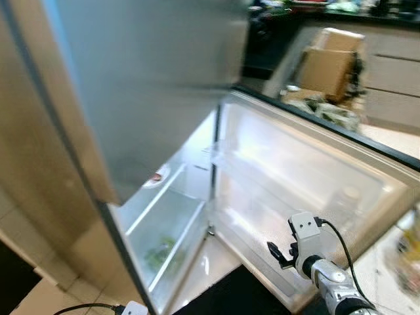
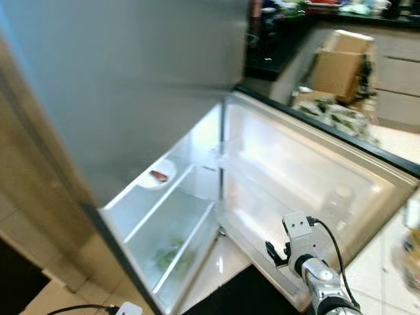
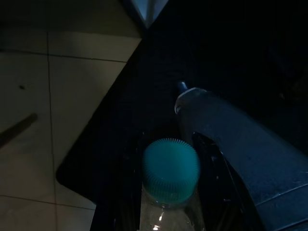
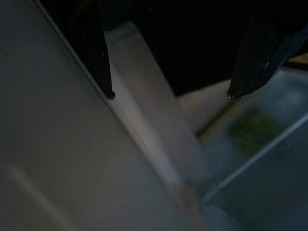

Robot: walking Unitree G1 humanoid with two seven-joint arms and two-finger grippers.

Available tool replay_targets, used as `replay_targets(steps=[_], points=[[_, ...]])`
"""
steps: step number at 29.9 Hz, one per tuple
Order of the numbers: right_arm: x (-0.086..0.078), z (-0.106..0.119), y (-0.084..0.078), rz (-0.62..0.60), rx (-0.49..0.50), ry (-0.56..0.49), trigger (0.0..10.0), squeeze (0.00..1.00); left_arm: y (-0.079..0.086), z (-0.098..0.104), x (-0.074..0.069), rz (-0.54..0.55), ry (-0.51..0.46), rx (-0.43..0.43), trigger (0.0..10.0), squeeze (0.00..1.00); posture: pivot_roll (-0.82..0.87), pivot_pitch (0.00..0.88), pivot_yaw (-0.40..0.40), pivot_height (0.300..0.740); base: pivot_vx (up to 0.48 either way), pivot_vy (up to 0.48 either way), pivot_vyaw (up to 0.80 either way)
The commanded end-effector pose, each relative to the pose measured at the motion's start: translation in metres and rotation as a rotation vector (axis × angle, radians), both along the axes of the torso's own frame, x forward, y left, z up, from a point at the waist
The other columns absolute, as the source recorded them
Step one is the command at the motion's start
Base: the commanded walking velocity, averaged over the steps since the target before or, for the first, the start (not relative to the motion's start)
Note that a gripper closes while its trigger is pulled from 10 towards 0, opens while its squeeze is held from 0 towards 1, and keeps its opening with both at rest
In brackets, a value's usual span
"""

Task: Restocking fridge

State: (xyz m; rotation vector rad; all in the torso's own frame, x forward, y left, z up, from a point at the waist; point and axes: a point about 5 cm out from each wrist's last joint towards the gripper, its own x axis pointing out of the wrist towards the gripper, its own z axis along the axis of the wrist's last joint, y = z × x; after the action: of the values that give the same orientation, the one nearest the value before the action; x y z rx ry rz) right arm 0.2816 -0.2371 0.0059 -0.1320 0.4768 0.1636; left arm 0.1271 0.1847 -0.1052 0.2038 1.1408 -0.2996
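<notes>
— one bottle (image 3: 169, 192), clear plastic with a teal ribbed cap, is gripped by the left hand (image 3: 168, 185), its black fingers (image 3: 216, 168) on either side of the neck, low over the dark mat (image 3: 120, 120) and the tiled floor (image 3: 53, 96).

— and the fridge (image 2: 177, 216)?

— open. the door (image 2: 308, 170) is swung wide and its inner shelf holds a bottle. inside there's a clear drawer (image 2: 174, 233) with something green (image 2: 172, 254) in it, and a small dish (image 2: 156, 176) on the shelf above.

— what's the right hand (image 4: 168, 94) doing?

— it's released, fingers spread and holding nothing, right by the lower edge of the door.

— what could go wrong?

— i'd guess the door. if that arm nudges it, it may swing in while the bottle goes up. and a grip on a smooth, narrow neck could slip, i think, once the bottle tilts toward a shelf.

— anything behind?

— a cardboard box (image 1: 331, 65) by the cabinets (image 1: 394, 72), well apart from the fridge.
</notes>
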Motion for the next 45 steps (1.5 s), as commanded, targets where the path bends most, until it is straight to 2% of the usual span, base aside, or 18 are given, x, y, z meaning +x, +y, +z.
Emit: replay_targets(steps=[1, 10, 15, 16, 17, 28, 29, 34, 40, 42, 43, 45], points=[[0.001, 0.000, 0.005, 0.017, -0.006, -0.004, 10.0, 0.00, -0.016, -0.006, -0.015, -0.008, 0.060, -0.071, 10.0, 0.00, -0.05, 0.034, -0.007, 0.740, 0.000, 0.000, 0.00], [0.010, 0.009, 0.006, 0.013, 0.002, -0.050, 10.0, 0.00, -0.015, -0.006, -0.016, -0.012, 0.062, -0.071, 10.0, 0.00, -0.04, 0.039, -0.004, 0.740, 0.000, 0.000, 0.00], [0.015, 0.015, 0.002, -0.005, -0.043, -0.077, 10.0, 0.00, -0.016, -0.006, -0.016, -0.012, 0.063, -0.071, 10.0, 0.00, -0.04, 0.039, -0.003, 0.740, 0.000, 0.000, 0.00], [0.015, 0.016, -0.001, -0.017, -0.080, -0.082, 10.0, 0.00, -0.016, -0.006, -0.016, -0.012, 0.064, -0.072, 10.0, 0.00, -0.04, 0.040, -0.003, 0.740, 0.000, 0.000, 0.00], [0.015, 0.018, -0.009, -0.050, -0.157, -0.092, 10.0, 0.00, -0.016, -0.006, -0.017, -0.012, 0.065, -0.072, 10.0, 0.00, -0.04, 0.040, -0.004, 0.740, 0.000, 0.000, 0.00], [0.016, 0.030, -0.035, -0.136, -0.282, -0.131, 10.0, 0.00, -0.013, -0.006, -0.018, -0.011, 0.067, -0.065, 10.0, 0.00, -0.04, 0.039, -0.002, 0.740, 0.000, 0.000, 0.00], [0.015, 0.034, -0.045, -0.157, -0.331, -0.135, 10.0, 0.00, -0.013, -0.006, -0.018, -0.011, 0.067, -0.065, 10.0, 0.00, -0.04, 0.037, -0.001, 0.740, 0.000, 0.000, 0.00], [0.012, 0.037, -0.056, -0.180, -0.351, -0.125, 10.0, 0.00, -0.013, -0.006, -0.018, -0.012, 0.065, -0.065, 10.0, 0.00, -0.04, 0.035, -0.004, 0.740, 0.000, 0.000, 0.00], [0.002, 0.019, -0.043, -0.127, -0.299, -0.066, 10.0, 0.00, -0.015, -0.006, -0.017, -0.016, 0.066, -0.068, 10.0, 0.00, -0.05, 0.032, -0.004, 0.740, 0.000, 0.000, 0.00], [-0.009, 0.002, -0.034, -0.109, -0.279, -0.003, 10.0, 0.00, -0.015, -0.006, -0.017, -0.017, 0.065, -0.071, 10.0, 0.00, -0.05, 0.033, -0.004, 0.740, 0.000, 0.000, 0.00], [-0.021, -0.012, -0.028, -0.114, -0.258, 0.055, 10.0, 0.00, -0.016, -0.006, -0.016, -0.016, 0.063, -0.072, 10.0, 0.00, -0.05, 0.033, -0.004, 0.740, 0.000, 0.000, 0.00], [-0.024, -0.016, -0.027, -0.116, -0.255, 0.071, 10.0, 0.00, -0.016, -0.006, -0.016, -0.015, 0.063, -0.072, 10.0, 0.00, -0.05, 0.033, -0.004, 0.740, 0.000, 0.000, 0.00]])
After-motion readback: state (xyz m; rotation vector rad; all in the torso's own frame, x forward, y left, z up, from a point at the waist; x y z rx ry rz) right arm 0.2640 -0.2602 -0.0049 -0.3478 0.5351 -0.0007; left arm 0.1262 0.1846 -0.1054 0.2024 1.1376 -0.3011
